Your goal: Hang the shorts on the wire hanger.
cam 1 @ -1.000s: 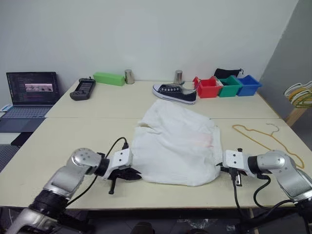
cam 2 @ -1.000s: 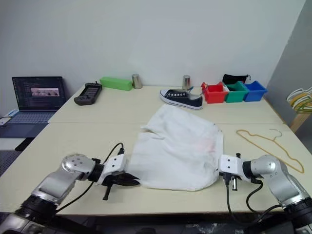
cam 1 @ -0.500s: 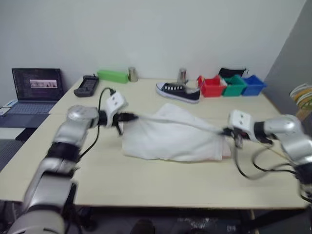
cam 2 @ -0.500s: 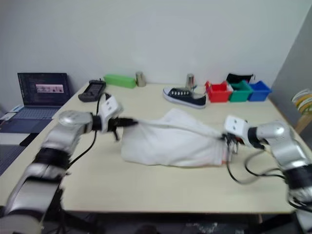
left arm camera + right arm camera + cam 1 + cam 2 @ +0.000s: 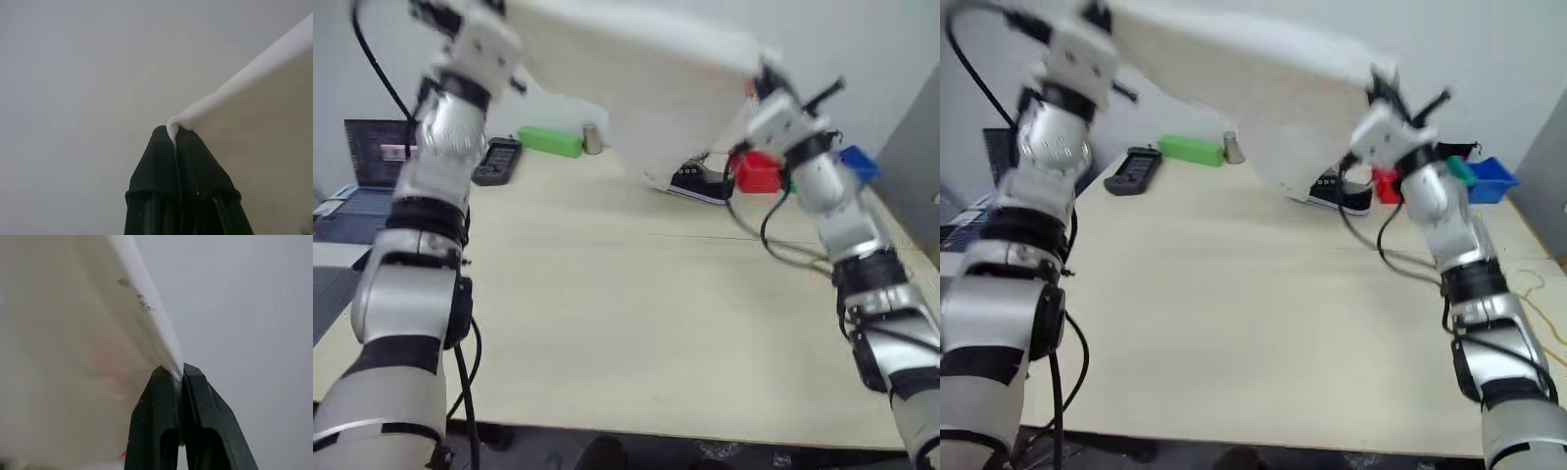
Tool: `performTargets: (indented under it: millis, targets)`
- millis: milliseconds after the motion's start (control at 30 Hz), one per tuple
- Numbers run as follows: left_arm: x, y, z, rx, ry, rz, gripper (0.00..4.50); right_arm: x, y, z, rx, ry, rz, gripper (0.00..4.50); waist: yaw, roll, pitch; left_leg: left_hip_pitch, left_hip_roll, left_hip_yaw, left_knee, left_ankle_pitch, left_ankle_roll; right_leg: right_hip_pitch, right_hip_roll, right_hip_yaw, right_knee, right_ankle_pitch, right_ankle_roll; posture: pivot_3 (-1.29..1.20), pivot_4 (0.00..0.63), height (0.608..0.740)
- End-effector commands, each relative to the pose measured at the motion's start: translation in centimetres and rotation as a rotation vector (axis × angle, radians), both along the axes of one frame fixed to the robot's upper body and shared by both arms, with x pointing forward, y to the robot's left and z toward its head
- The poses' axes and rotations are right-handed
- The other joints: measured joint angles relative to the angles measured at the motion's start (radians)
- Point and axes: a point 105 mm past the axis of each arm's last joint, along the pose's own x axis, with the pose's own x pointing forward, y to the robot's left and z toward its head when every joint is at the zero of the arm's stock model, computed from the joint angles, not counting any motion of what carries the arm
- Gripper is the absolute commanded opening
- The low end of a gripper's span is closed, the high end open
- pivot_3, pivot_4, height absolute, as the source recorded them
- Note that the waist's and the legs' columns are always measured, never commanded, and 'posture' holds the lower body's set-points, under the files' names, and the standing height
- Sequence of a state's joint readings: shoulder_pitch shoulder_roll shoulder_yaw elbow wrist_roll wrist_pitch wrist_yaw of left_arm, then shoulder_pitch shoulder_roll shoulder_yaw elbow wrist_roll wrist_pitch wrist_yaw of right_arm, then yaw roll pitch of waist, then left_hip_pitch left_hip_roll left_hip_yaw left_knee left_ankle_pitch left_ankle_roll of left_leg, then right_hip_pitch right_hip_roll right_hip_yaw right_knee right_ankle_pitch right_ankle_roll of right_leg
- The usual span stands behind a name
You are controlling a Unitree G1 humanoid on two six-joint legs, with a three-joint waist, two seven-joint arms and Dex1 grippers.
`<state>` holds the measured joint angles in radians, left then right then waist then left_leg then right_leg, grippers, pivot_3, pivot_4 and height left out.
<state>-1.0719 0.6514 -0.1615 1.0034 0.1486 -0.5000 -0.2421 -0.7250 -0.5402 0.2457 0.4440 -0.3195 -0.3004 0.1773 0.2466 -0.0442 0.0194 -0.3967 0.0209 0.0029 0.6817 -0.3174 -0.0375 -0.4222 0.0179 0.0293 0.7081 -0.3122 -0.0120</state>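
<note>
The white shorts (image 5: 646,69) hang stretched in the air between my two raised arms, high above the table (image 5: 626,323). My left gripper (image 5: 174,139) is shut on a fold of the shorts' edge (image 5: 264,98) at the upper left. At the upper right my right gripper (image 5: 178,374) is shut on the other side of the shorts (image 5: 73,357), where a faint orange-red print shows. A thin yellowish line at the table's right edge looks like the wire hanger (image 5: 1540,282), far below and to the right of both grippers.
Along the table's far side stand a black shoe (image 5: 697,186), a green box (image 5: 548,143), a metal cup (image 5: 592,139), a red bin (image 5: 756,171) and a blue bin (image 5: 857,164). A black controller (image 5: 497,162) and a laptop (image 5: 377,157) are at the left.
Both arms have swung the shorts up from the tabletop to high in the air, still gripped at both sides. The view has also shifted.
</note>
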Motion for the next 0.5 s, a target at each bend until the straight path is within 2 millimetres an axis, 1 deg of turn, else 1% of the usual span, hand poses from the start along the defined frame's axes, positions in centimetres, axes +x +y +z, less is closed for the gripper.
performTargets:
  millis: [33, 67, 100, 133, 167, 200, 233, 267, 300, 367, 400, 433, 500]
  targets:
    - [-3.9, -0.9, -12.9, 0.185, 0.72, -0.276, 0.0, -2.0, -2.3, -7.5, 0.031, 0.434, -0.041, 0.04, 0.001, 0.007, 0.006, 0.001, -0.008, -0.001, 0.003, 0.003, 0.001, 0.004, -0.002, -0.004, -0.004, 0.001, 0.001, 0.41, 0.0, 0.74]
    - [-7.1, -1.2, -15.6, 0.267, 0.846, -0.401, 0.0, -3.1, -2.3, -8.8, 0.023, 0.496, -0.03, 0.04, -0.002, 0.01, 0.008, -0.002, -0.009, -0.002, 0.009, 0.005, 0.003, 0.004, -0.002, -0.005, -0.004, 0.004, 0.005, 0.4, 0.0, 0.74]
    - [-10.1, -1.1, -17.4, 0.31, 0.966, -0.483, 0.0, -4.1, -2.3, -9.8, 0.0, 0.55, -0.017, 0.04, -0.005, 0.012, 0.009, -0.003, -0.009, -0.003, 0.012, 0.006, 0.004, 0.004, -0.002, -0.005, -0.002, 0.004, 0.006, 0.4, 0.0, 0.74]
    - [-13.0, -1.2, -18.5, 0.343, 1.051, -0.566, 0.0, -5.4, -2.2, -11.1, -0.052, 0.617, 0.007, 0.04, -0.011, 0.012, 0.009, -0.002, -0.008, -0.005, 0.016, 0.006, 0.004, 0.004, -0.002, -0.001, 0.004, 0.004, 0.006, 0.39, 0.0, 0.74]
    - [-14.9, -1.2, -19.2, 0.348, 1.114, -0.606, 0.0, -6.4, -2.2, -11.9, -0.091, 0.664, 0.024, 0.04, -0.021, 0.012, 0.01, 0.001, -0.007, -0.005, 0.016, 0.005, 0.005, 0.004, -0.002, 0.006, 0.007, 0.004, 0.006, 0.39, 0.0, 0.74]
    - [-15.9, -1.2, -19.6, 0.33, 1.155, -0.608, 0.0, -7.2, -2.4, -12.5, -0.115, 0.706, 0.028, 0.04, -0.024, 0.012, 0.009, 0.002, -0.005, -0.006, 0.016, 0.003, 0.009, 0.005, -0.003, 0.009, 0.007, 0.004, 0.006, 0.39, 0.0, 0.74]
    - [-16.6, -1.3, -19.8, 0.322, 1.177, -0.608, 0.0, -7.9, -2.6, -12.9, -0.14, 0.737, 0.037, 0.04, -0.026, 0.014, 0.011, 0.005, -0.002, -0.008, 0.017, 0.003, 0.009, 0.009, -0.004, 0.008, 0.008, 0.004, 0.006, 0.39, 0.0, 0.74]
    - [-17.1, -1.3, -20.0, 0.321, 1.199, -0.605, 0.0, -8.4, -2.7, -13.1, -0.161, 0.753, 0.045, 0.04, -0.027, 0.016, 0.011, 0.016, -0.001, -0.01, 0.016, 0.003, 0.01, 0.019, -0.003, 0.007, 0.005, 0.004, 0.006, 0.38, 0.0, 0.74]
    - [-17.5, -1.4, -20.1, 0.328, 1.213, -0.607, 0.0, -8.7, -2.8, -13.1, -0.174, 0.764, 0.046, 0.04, -0.027, 0.019, 0.012, 0.019, -0.001, -0.01, 0.016, 0.002, 0.012, 0.022, -0.002, 0.007, 0.007, 0.003, 0.005, 0.38, 0.0, 0.74]
    - [-17.9, -1.8, -19.9, 0.334, 1.23, -0.612, 0.0, -10.0, -3.1, -13.7, -0.239, 0.841, 0.074, 0.04, -0.028, 0.022, 0.013, 0.025, -0.004, -0.012, 0.016, 0.002, 0.014, 0.028, 0.001, 0.006, 0.007, 0.002, 0.005, 0.38, 0.0, 0.74]
    - [-18.0, -2.0, -19.8, 0.335, 1.234, -0.613, 0.0, -10.6, -3.4, -14.1, -0.271, 0.884, 0.086, 0.04, -0.028, 0.022, 0.014, 0.029, -0.007, -0.014, 0.015, 0.002, 0.014, 0.033, 0.005, 0.005, 0.006, 0.0, 0.005, 0.38, 0.0, 0.74]
    - [-18.0, -2.0, -19.8, 0.344, 1.239, -0.611, 0.0, -11.4, -3.7, -14.5, -0.302, 0.931, 0.096, 0.04, -0.028, 0.021, 0.013, 0.032, -0.008, -0.014, 0.015, 0.001, 0.016, 0.036, 0.004, 0.005, 0.006, -0.002, 0.006, 0.37, 0.0, 0.74]
    - [-18.4, -1.9, -19.8, 0.388, 1.263, -0.619, 0.0, -12.9, -4.2, -15.2, -0.351, 1.015, 0.12, 0.04, -0.029, 0.021, 0.013, 0.032, -0.007, -0.015, 0.016, 0.0, 0.018, 0.036, 0.004, 0.006, 0.006, -0.003, 0.007, 0.37, 0.0, 0.74]
